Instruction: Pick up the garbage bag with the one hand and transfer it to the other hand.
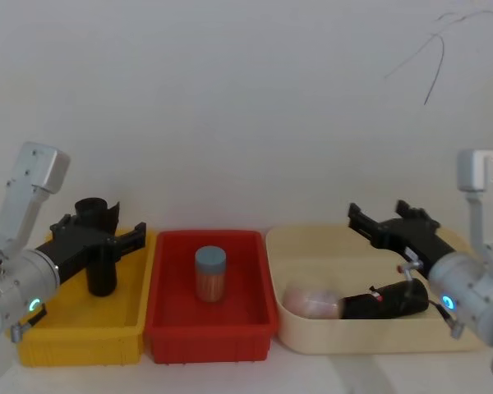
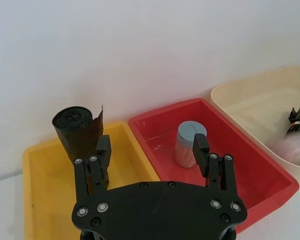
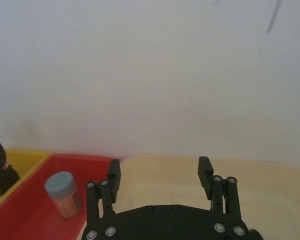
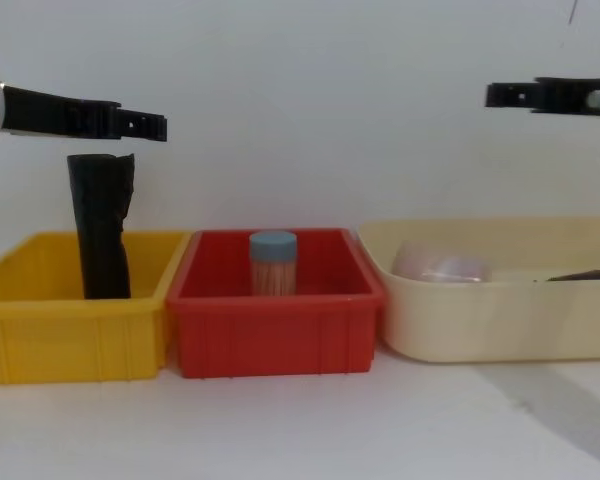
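Three bins sit in a row: a cream bin point(image 1: 378, 341) at the head view's 4 o'clock, a red bin point(image 1: 209, 332) at 6 and a yellow bin point(image 1: 82, 332) at 8. The left arm reaches level toward 3 o'clock, its left gripper point(image 4: 145, 125) released and empty, hanging above the yellow bin just over the bag point(image 4: 100, 225). The right gripper point(image 4: 505, 95) points toward 9 o'clock above the cream bin, jaws spread, holding nothing. The bag stands upright in the yellow bin; the left wrist view shows its rolled top and a loose flap. A blue-lidded jar point(image 1: 210, 275) stands in the red bin. The head view shows a pink object point(image 1: 312, 302) and a black one point(image 1: 386, 302) lying in the cream bin.
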